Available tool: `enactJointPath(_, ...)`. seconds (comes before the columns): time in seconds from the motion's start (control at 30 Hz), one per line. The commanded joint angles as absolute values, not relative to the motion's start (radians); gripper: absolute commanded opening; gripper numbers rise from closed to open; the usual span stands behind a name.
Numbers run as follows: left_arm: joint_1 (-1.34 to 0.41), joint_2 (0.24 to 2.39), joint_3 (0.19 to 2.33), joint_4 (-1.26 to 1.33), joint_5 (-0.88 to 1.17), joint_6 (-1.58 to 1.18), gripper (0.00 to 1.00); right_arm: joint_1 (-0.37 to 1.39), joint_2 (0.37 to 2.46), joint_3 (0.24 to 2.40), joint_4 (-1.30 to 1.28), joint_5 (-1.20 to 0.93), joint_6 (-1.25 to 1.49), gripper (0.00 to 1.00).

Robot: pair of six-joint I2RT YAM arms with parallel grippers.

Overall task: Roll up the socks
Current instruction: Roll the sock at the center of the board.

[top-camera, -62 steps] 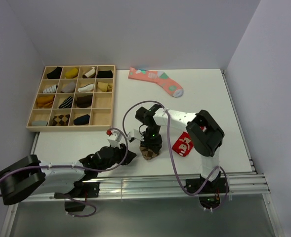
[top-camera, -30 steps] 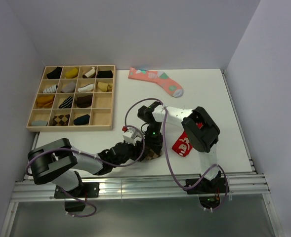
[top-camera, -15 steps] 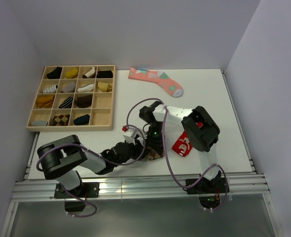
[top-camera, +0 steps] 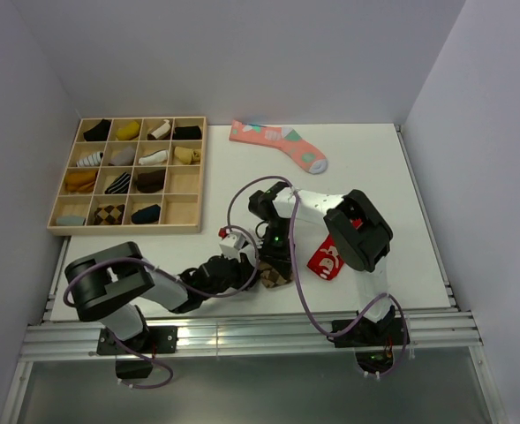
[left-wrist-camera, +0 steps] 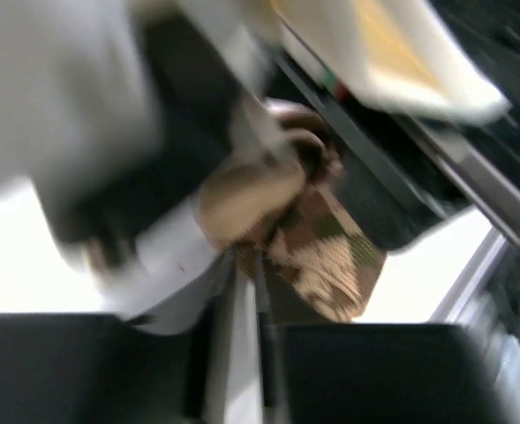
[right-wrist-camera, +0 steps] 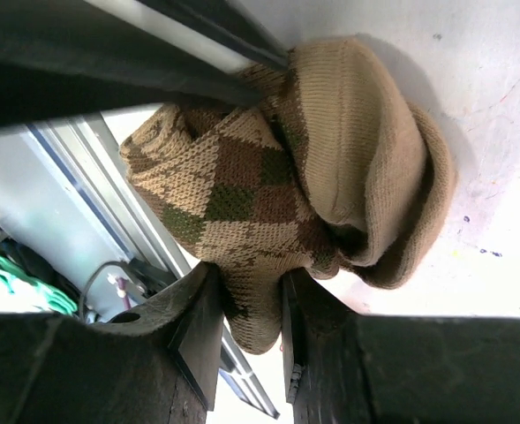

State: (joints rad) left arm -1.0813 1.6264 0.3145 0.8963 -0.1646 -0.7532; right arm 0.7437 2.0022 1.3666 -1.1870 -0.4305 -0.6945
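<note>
Mid-roll step. Pinching bunched argyle sock (right-wrist-camera: 268, 194) in narrow right gripper (right-wrist-camera: 246, 305), near table (top-camera: 401, 185) front edge. Left gripper (top-camera: 244, 274) nearly closed, just beside sock. Next: calls for folding cuff over roll.

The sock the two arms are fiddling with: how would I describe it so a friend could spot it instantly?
Look at the white table, near the middle of its front edge. The sock there is bunched up, pinched in the right gripper, beside a flat red sock. Its brown-and-tan diamond check sets it apart from that one.
</note>
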Motion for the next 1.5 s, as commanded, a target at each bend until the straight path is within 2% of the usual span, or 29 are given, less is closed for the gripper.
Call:
enactJointPath(0.0,-1.104,1.530,0.269,0.907,-0.150,-0.749,0.23,0.756,2.025,1.355,-1.009,-0.436,-0.661,0.26)
enactJointPath(0.13,-1.101,1.428,0.255,0.858,-0.184,-0.732,0.32,0.755,2.037,1.364,-1.017,-0.423,-0.660,0.16)
enactJointPath(0.17,-1.101,1.416,0.258,0.841,-0.184,-0.717,0.38,0.755,2.043,1.368,-1.019,-0.422,-0.658,0.15)
enactJointPath(0.27,-1.101,1.394,0.268,0.845,-0.157,-0.692,0.46,0.753,2.049,1.379,-1.029,-0.422,-0.660,0.13)
enactJointPath(0.37,-1.101,1.422,0.307,0.833,-0.114,-0.654,0.50,0.749,2.062,1.390,-1.042,-0.422,-0.658,0.13)
enactJointPath(0.6,-1.100,1.503,0.368,0.864,-0.057,-0.603,0.53,0.738,2.083,1.416,-1.074,-0.436,-0.666,0.13)
enactJointPath(0.93,-1.095,1.591,0.420,0.821,-0.051,-0.594,0.53,0.730,2.095,1.425,-1.083,-0.440,-0.667,0.13)
enactJointPath(1.1,-1.091,1.618,0.399,0.844,-0.034,-0.617,0.47,0.726,2.092,1.430,-1.083,-0.452,-0.664,0.13)
enactJointPath(1.13,-1.091,1.623,0.393,0.847,-0.031,-0.620,0.44,0.726,2.088,1.428,-1.083,-0.457,-0.664,0.14)
enactJointPath(1.2,-1.089,1.641,0.394,0.847,-0.015,-0.629,0.32,0.724,2.085,1.425,-1.069,-0.462,-0.654,0.18)
enactJointPath(1.23,-1.089,1.647,0.396,0.842,-0.012,-0.632,0.27,0.724,2.074,1.421,-1.066,-0.471,-0.650,0.23)
enactJointPath(1.27,-1.089,1.660,0.403,0.838,-0.011,-0.635,0.15,0.724,2.069,1.416,-1.060,-0.474,-0.644,0.27)
enactJointPath(1.37,-1.088,1.681,0.417,0.805,-0.009,-0.637,0.00,0.721,2.034,1.401,-1.028,-0.485,-0.620,0.43)
enactJointPath(1.47,-1.086,1.686,0.408,0.810,-0.009,-0.641,0.00,0.707,1.997,1.388,-1.000,-0.491,-0.591,0.51)
